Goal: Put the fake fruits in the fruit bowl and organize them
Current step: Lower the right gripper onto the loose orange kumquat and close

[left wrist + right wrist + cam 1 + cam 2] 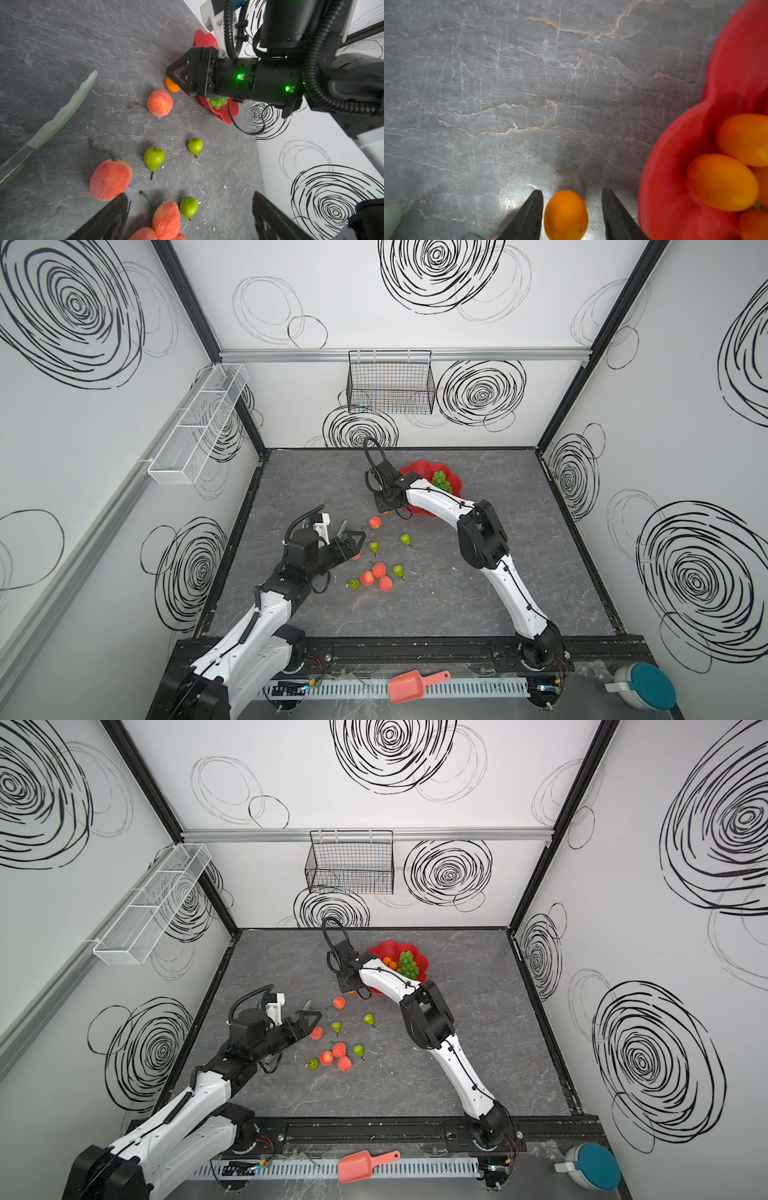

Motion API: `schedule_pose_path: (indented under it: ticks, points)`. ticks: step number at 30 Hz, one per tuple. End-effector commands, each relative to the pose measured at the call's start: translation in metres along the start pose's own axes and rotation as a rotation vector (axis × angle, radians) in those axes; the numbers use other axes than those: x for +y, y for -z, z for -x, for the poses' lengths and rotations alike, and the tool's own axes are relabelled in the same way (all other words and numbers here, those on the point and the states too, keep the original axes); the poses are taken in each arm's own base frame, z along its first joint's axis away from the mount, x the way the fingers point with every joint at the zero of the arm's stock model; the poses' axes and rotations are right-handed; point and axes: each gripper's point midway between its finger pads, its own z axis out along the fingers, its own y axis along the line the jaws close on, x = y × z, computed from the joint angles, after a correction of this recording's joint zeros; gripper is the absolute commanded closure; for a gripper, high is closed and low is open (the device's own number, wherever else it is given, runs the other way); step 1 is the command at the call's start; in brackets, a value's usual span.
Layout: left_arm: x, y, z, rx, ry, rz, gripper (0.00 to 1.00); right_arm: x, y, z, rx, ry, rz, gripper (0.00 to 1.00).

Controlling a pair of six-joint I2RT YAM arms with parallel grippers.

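The red flower-shaped fruit bowl [419,468] [384,947] stands at the back of the table with green grapes [440,481] and several oranges [721,181] in it. My right gripper [572,190] is open and low over the table, just left of the bowl. Its fingers flank one orange [565,215] [172,85], with a gap on one side. My left gripper [355,545] [189,193] is open wide above loose fruit. That fruit is several peaches [379,569] [111,179] and several pears [405,538] [153,158] on the table.
A pale green blade-like strip [62,116] sticks out beside the left gripper. A black wire basket [390,383] hangs on the back wall and a white mesh shelf [197,427] on the left wall. A salmon-pink scoop [409,685] lies on the front rail.
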Motion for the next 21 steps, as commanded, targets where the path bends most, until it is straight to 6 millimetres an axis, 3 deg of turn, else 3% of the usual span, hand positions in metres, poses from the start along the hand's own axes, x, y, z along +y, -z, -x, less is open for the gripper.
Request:
schedule_pose_path:
  ticks: [1, 21]
  points:
    - [-0.019, 0.003, 0.018, -0.054, -0.041, -0.055, 0.04, 0.004, 0.000, 0.009, -0.025, 0.023, 0.020, 0.49]
    - [-0.018, 0.003, 0.018, -0.057, -0.040, -0.056, 0.04, -0.003, -0.013, -0.009, 0.040, 0.021, -0.010, 0.55]
